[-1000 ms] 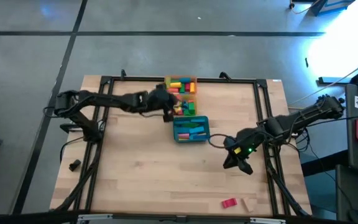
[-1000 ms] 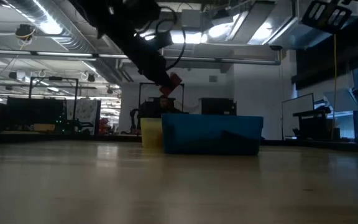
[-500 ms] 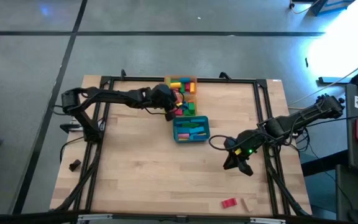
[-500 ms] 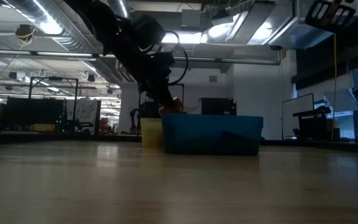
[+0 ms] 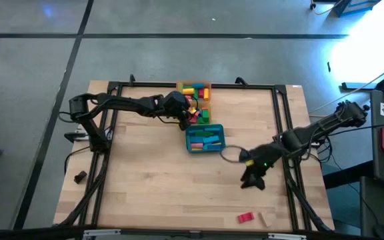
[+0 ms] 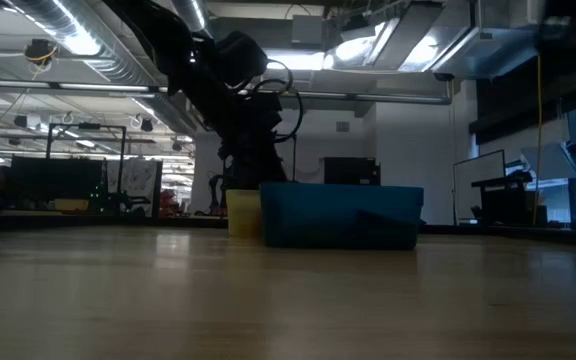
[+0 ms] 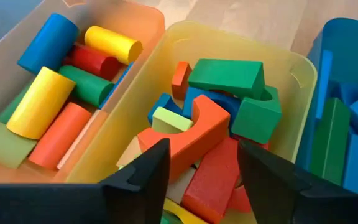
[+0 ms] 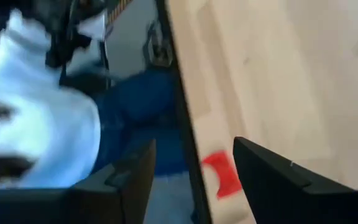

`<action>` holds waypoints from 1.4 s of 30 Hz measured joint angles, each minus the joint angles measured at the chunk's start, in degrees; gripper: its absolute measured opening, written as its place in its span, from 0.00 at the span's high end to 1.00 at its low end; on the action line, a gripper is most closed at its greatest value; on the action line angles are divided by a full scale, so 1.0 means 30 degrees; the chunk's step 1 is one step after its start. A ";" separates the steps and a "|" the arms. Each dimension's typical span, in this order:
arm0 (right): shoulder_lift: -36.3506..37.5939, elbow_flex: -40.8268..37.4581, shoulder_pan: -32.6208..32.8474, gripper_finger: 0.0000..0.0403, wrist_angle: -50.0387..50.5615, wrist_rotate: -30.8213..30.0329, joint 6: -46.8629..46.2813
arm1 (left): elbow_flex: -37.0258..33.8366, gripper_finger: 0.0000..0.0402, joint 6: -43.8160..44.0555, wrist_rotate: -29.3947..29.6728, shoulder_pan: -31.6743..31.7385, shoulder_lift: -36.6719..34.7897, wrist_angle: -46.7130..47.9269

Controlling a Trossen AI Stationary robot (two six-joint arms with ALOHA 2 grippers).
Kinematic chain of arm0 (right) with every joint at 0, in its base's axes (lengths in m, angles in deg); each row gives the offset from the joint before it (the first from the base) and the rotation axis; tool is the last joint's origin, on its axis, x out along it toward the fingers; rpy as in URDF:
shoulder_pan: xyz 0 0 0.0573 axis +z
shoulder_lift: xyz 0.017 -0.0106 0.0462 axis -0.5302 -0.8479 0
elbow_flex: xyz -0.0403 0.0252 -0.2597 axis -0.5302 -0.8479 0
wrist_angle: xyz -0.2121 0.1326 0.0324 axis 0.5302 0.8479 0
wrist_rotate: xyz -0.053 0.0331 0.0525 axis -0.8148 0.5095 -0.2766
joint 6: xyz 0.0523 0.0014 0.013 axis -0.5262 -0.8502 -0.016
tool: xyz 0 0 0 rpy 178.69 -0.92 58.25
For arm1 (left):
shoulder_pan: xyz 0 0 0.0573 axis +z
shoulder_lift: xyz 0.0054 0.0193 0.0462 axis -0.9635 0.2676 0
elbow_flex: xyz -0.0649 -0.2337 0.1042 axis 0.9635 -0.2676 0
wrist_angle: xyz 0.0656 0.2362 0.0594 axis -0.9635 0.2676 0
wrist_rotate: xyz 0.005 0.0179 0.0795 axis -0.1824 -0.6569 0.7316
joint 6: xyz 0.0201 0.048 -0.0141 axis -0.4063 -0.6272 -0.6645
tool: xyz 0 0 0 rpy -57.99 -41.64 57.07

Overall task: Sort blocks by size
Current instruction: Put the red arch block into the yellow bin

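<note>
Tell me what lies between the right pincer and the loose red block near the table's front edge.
Only bare tabletop between right pincer and red block, per the high view.

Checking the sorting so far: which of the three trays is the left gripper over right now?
The left gripper, open, is over the yellow tray, the middle one, between the orange tray of cylinders and the teal tray.

Orange arch block (image 7: 194, 134), green block (image 7: 225, 76), yellow tray (image 7: 300, 74)

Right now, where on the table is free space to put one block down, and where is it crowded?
Bare wood lies between the teal tray and the near edge, left of the right gripper. It is crowded where the left gripper hangs over the yellow tray.
</note>
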 joint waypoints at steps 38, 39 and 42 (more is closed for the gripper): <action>-0.9431 0.0000 0.9551 0.45 -0.1828 -0.5529 0.2443 | 0.0000 0.55 0.0656 0.0001 0.0000 0.0000 0.0109; -0.9431 0.0000 0.9551 0.45 -0.1916 -0.5553 0.2476 | 0.0000 0.55 0.0656 0.0001 0.0000 0.0000 0.0109; -0.9426 0.0000 0.9551 0.45 -0.2079 -0.5549 0.3081 | 0.0000 0.55 0.0656 0.0001 0.0000 0.0000 0.0112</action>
